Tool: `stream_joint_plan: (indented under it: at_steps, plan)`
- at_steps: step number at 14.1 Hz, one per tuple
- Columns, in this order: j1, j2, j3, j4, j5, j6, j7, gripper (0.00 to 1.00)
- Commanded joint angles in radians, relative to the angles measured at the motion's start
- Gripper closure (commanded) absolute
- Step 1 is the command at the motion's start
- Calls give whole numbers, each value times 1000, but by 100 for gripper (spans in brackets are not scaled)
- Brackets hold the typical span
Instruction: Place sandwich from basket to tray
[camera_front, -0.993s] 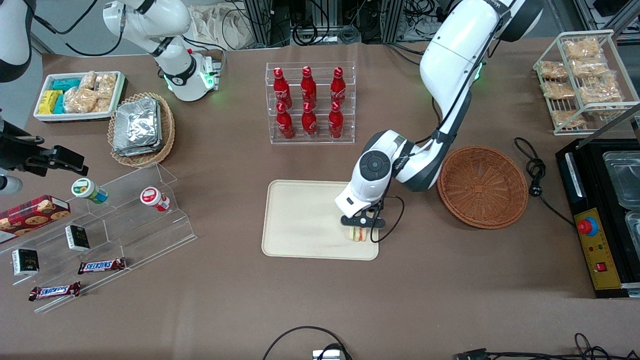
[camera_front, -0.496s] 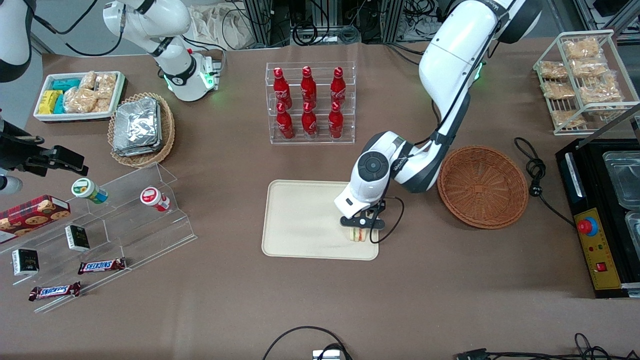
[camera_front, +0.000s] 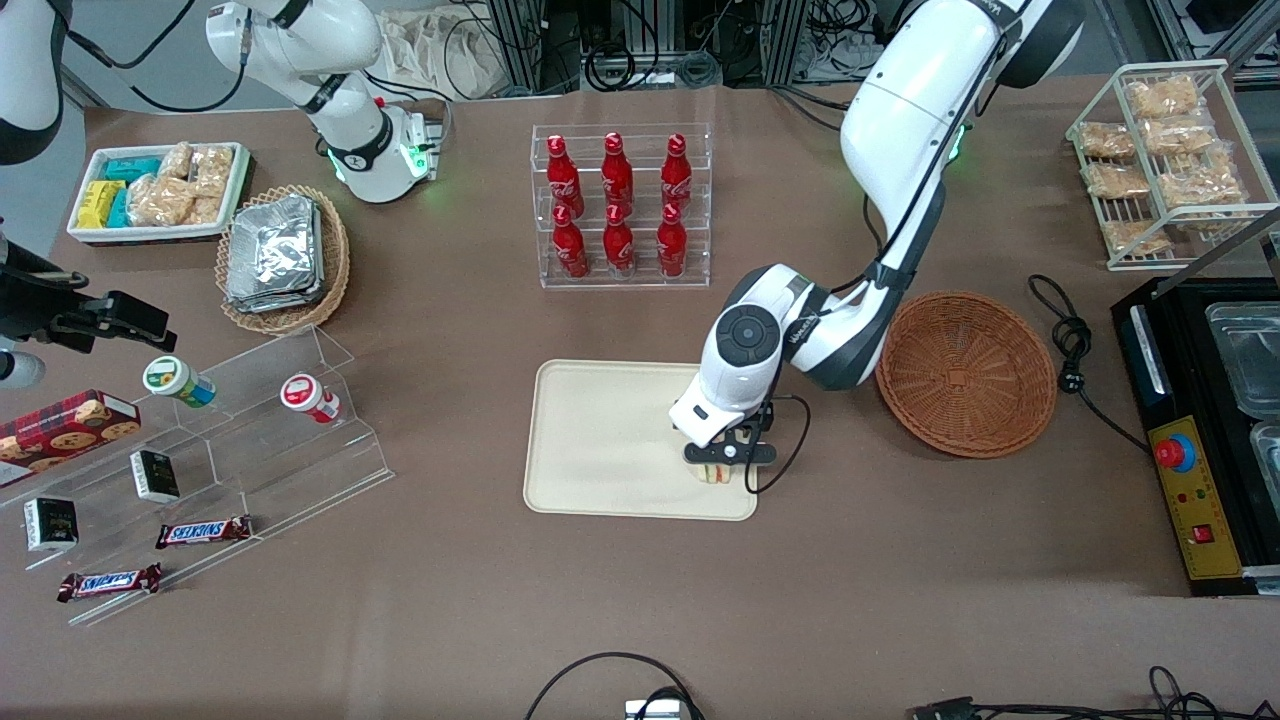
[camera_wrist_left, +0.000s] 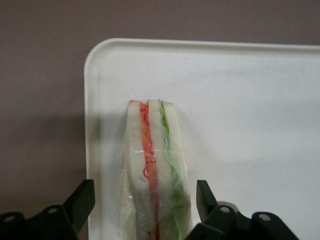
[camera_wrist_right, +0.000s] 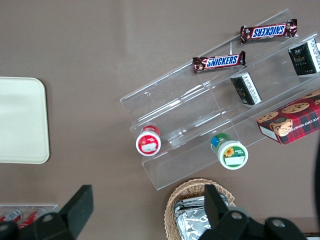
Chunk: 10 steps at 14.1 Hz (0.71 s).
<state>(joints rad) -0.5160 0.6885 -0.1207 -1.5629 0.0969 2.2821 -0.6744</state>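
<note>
Below, tool (camera_front: 722, 462) over tray (camera_front: 600, 440).

Even, diffuse overhead lighting fills the front view; the brown table (camera_front: 900, 560) reads uniformly, with only soft, short shadows under the arm. Focus is sharp across the frame, and the foil packets (camera_front: 272, 252) show mild glare. In the left wrist view the tray (camera_wrist_left: 250, 100) is bright, nearly washed out, and a soft grey shadow falls beside the sandwich (camera_wrist_left: 156, 170), whose clear wrap glints faintly. The gripper (camera_wrist_left: 145, 210), above the sandwich at the tray's corner, has open fingers (camera_wrist_left: 80, 202) that appear dark and slightly blurred. The right wrist view is evenly lit, and its acrylic shelf (camera_wrist_right: 200, 115) carries faint reflections.
</note>
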Motion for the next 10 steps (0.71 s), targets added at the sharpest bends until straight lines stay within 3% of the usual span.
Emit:
stream_joint_plan:
  at_steps: [1, 10]
  plan:
    - [13, -38, 10, 87, 21, -139, -82, 0]
    - [255, -268, 16, 109, 24, -383, -19, 0]
